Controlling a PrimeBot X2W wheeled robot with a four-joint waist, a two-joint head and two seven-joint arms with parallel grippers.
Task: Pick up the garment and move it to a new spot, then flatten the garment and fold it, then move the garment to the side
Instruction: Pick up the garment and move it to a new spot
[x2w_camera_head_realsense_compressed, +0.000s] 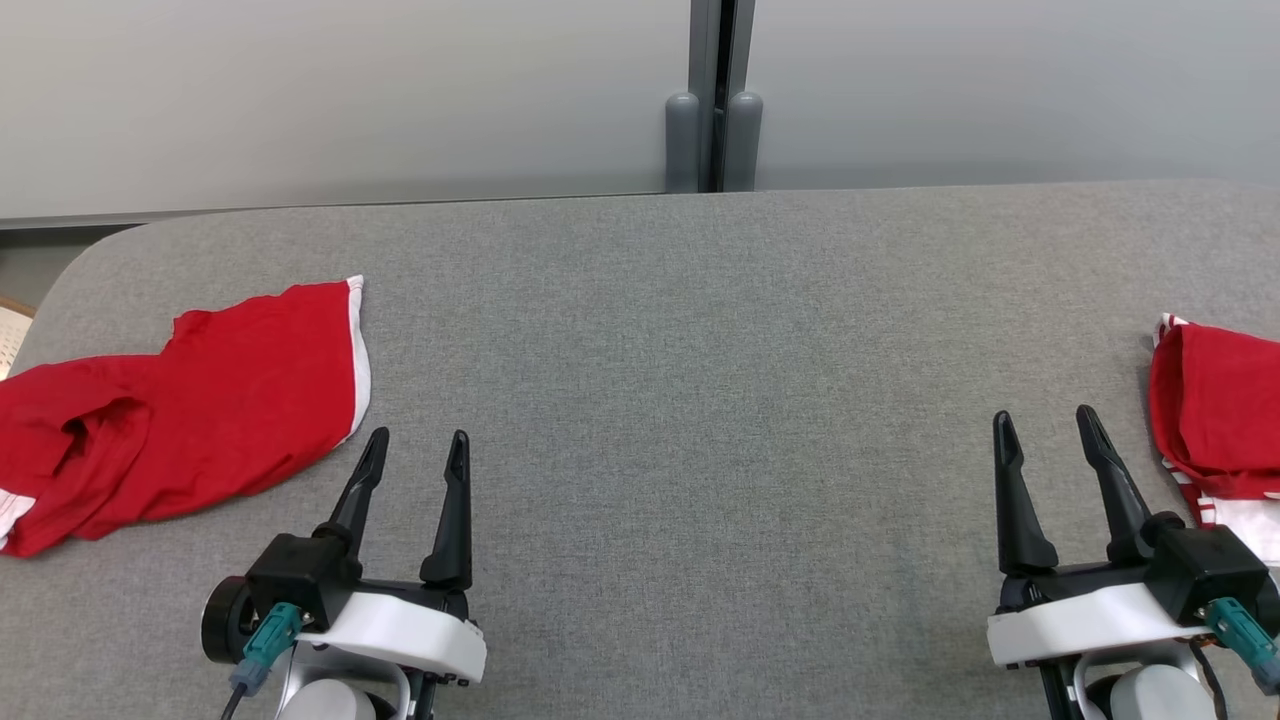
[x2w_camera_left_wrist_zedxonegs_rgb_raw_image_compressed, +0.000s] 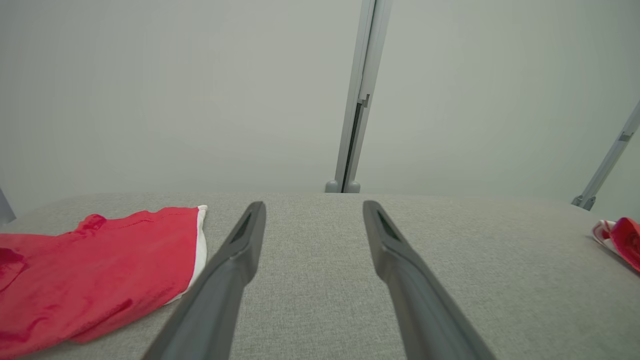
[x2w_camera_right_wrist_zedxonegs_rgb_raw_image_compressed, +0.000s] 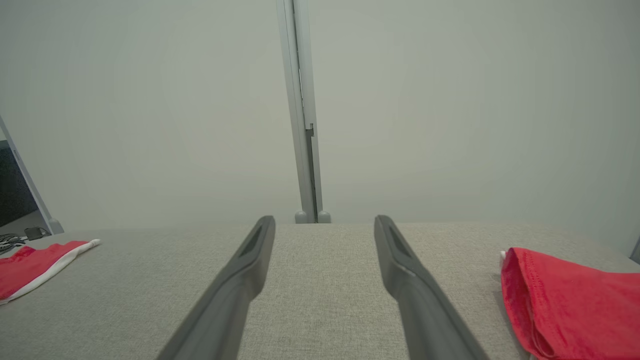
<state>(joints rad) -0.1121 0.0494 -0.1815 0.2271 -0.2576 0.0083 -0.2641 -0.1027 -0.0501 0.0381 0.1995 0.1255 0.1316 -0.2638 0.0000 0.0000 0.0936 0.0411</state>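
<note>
Red garment (x2w_camera_head_realsense_compressed: 200, 400) sprawls at the tabletop's (x2w_camera_head_realsense_compressed: 700, 400) left, long axis left-right, white hem toward centre. Left gripper (x2w_camera_head_realsense_compressed: 418, 435) just beside it, right gripper (x2w_camera_head_realsense_compressed: 1043, 413) near a second red garment (x2w_camera_head_realsense_compressed: 1220, 420); both point forward, fingers apart, empty.

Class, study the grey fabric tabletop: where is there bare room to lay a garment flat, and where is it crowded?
Bare: the middle of the grey fabric tabletop, bordered by the crumpled red garment with white trim on the left and the folded red-and-white garment at the right edge. Crowded: the ends, where the left gripper and right gripper sit beside those garments.
</note>
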